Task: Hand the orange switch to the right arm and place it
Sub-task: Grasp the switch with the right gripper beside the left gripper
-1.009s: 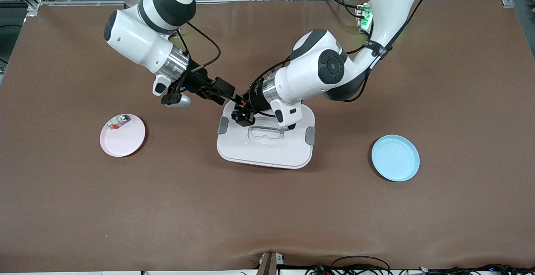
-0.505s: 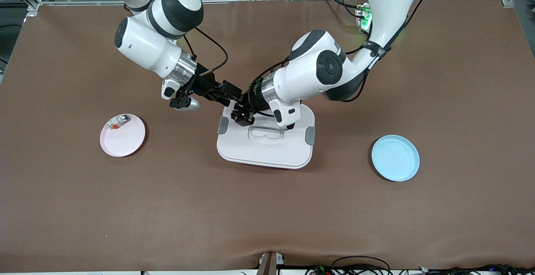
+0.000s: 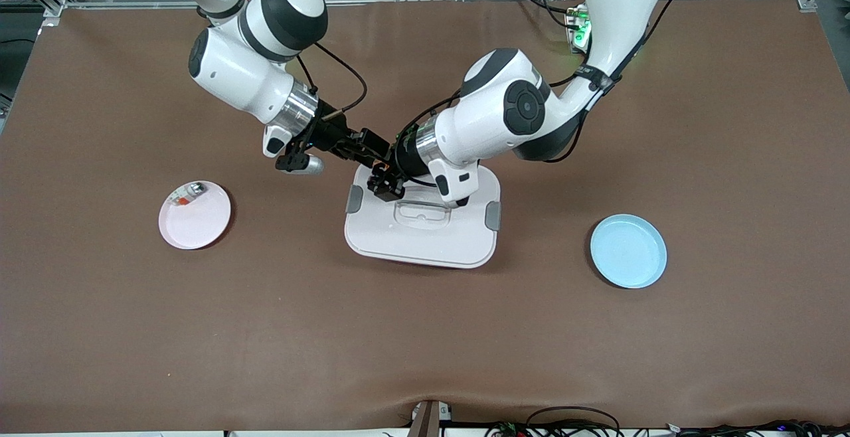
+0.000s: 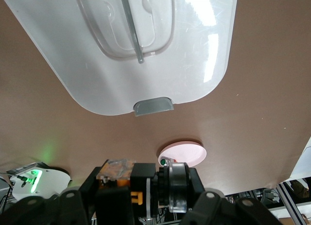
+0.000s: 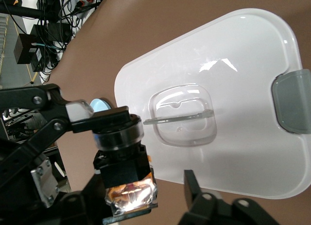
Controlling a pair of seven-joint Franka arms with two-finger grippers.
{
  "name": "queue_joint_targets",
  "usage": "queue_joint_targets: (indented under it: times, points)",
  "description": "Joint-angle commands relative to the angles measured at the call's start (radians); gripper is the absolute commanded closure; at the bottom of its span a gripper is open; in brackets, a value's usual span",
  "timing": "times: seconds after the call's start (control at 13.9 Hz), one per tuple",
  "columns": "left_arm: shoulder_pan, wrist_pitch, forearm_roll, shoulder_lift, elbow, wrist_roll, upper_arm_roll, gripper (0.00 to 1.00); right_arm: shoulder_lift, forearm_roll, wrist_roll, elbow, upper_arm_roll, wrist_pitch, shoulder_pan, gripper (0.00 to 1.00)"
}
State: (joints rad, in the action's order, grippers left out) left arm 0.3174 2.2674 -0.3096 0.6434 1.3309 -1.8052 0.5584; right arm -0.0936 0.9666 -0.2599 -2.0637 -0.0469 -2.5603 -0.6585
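front view: smooth rounded white lid (image 3: pixel 425 238)

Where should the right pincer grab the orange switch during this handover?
Probably on the free end of the orange switch, the part sticking out of the left pincer, which is shut on its other end over the white lidded box. Come in from the right arm's end, level, as the right pincer is lined up.

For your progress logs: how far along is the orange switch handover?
Done: the left tool has carried the orange switch over the white lidded container and grips it. In hand: the right tool has met it there, fingers around the switch. Left: the left tool's release, then placing; the blue plate holds nothing.
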Motion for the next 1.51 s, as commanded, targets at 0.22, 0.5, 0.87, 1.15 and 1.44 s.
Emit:
queue_joint_targets:
  times: [0.22,0.5,0.87,1.15,1.44]
  points:
    - [0.015,0.009,-0.002,0.019,-0.029,-0.01,-0.008,1.0,-0.012,0.03,0.021,0.023,-0.002,0.003,-0.01,1.0]
    - [0.02,0.011,-0.002,0.019,-0.029,-0.005,-0.009,0.84,-0.012,0.03,0.018,0.028,-0.002,0.009,-0.01,1.0]
    - [0.017,0.011,-0.002,0.012,-0.029,0.056,-0.015,0.0,-0.012,0.03,0.019,0.031,-0.002,0.012,-0.009,1.0]
    - [0.006,0.011,0.0,-0.001,-0.032,0.067,-0.023,0.0,-0.011,0.03,0.022,0.042,-0.002,0.019,-0.004,1.0]
    - [0.002,0.011,0.004,-0.045,-0.035,0.075,-0.106,0.0,0.023,0.017,0.031,0.059,-0.01,0.179,0.029,1.0]
